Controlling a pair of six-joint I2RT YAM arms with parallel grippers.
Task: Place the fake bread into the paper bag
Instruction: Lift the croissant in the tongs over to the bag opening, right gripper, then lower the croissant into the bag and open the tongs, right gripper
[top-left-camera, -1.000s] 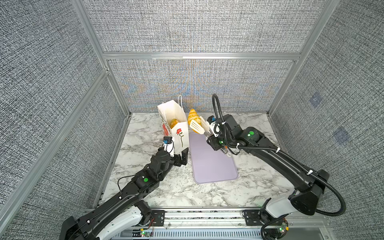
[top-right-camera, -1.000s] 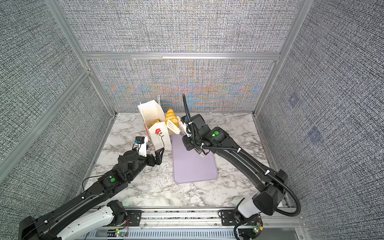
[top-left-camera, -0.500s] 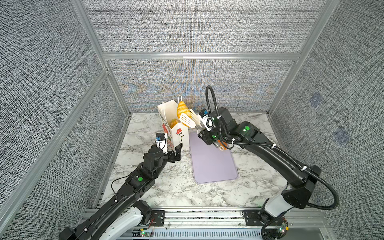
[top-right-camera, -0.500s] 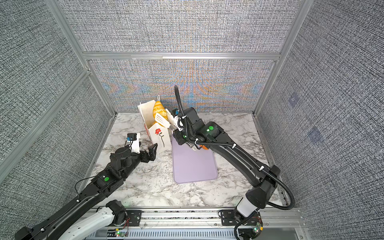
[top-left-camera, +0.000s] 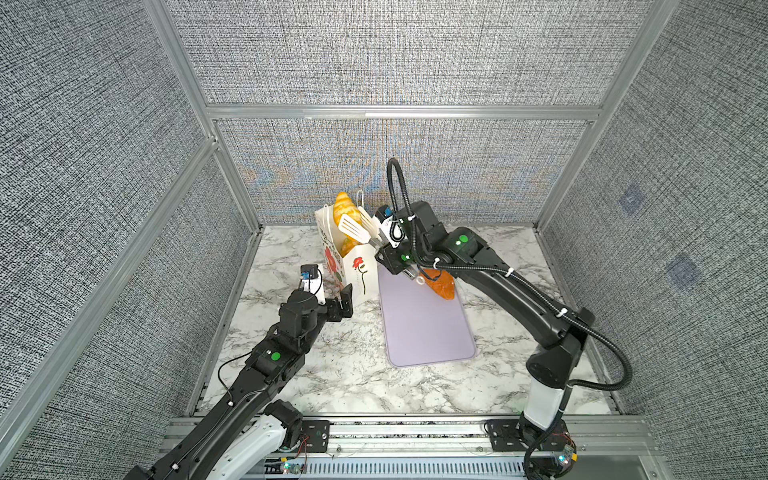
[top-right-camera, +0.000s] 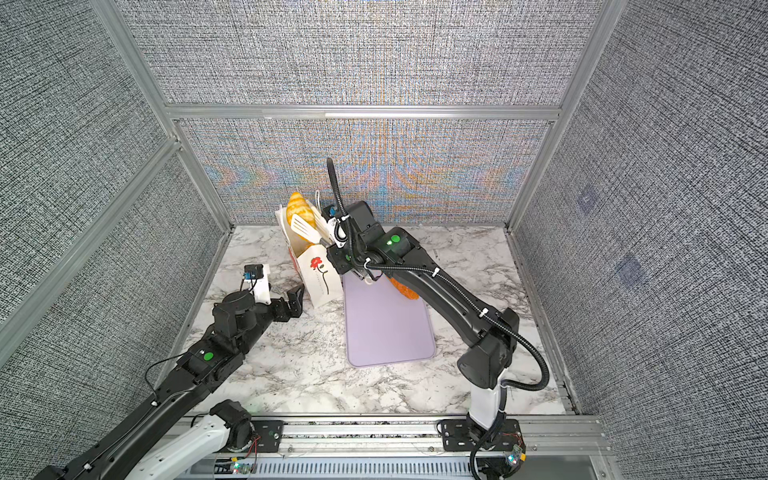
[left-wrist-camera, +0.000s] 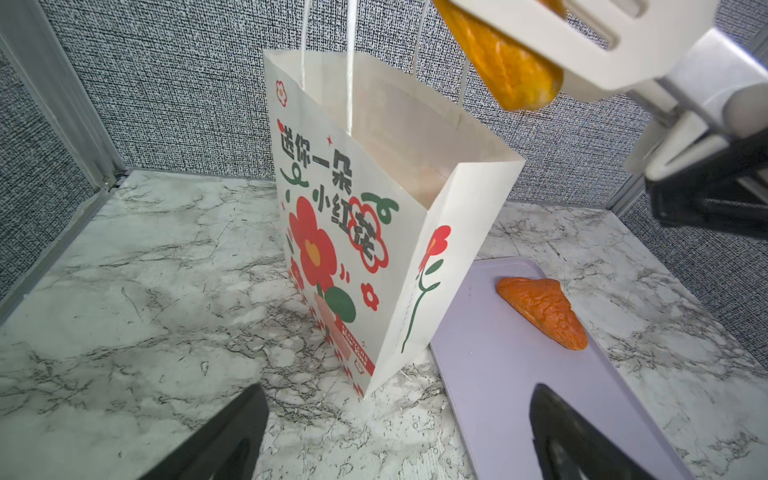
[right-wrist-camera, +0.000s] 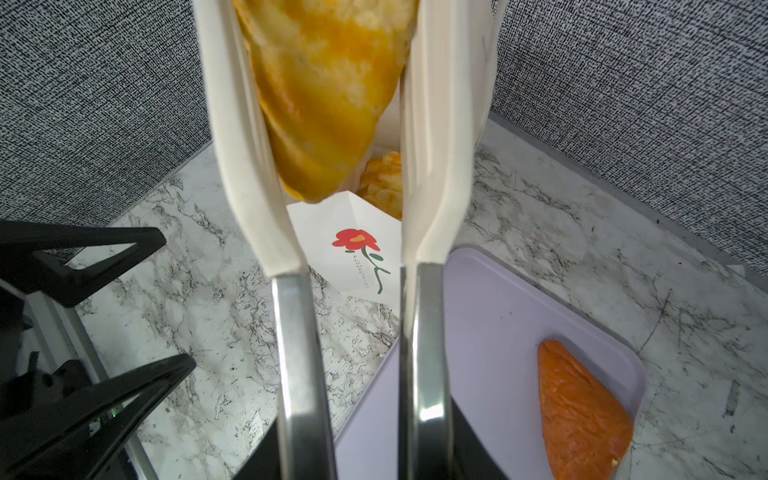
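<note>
The white paper bag stands open at the back of the marble table. My right gripper is shut on metal tongs with white blades. The tongs pinch a golden striped croissant just above the bag's mouth. More fake bread lies inside the bag. An orange-brown triangular piece rests on the lavender tray. My left gripper is open, just in front of the bag's near corner.
The lavender tray lies flat right of the bag, under my right arm. Grey fabric walls with aluminium posts close in the table on three sides. The bag's cord handles stand up beside the tongs.
My right arm has carried the croissant left, from beside the bag to over its mouth. My left gripper has moved a little to the left.
</note>
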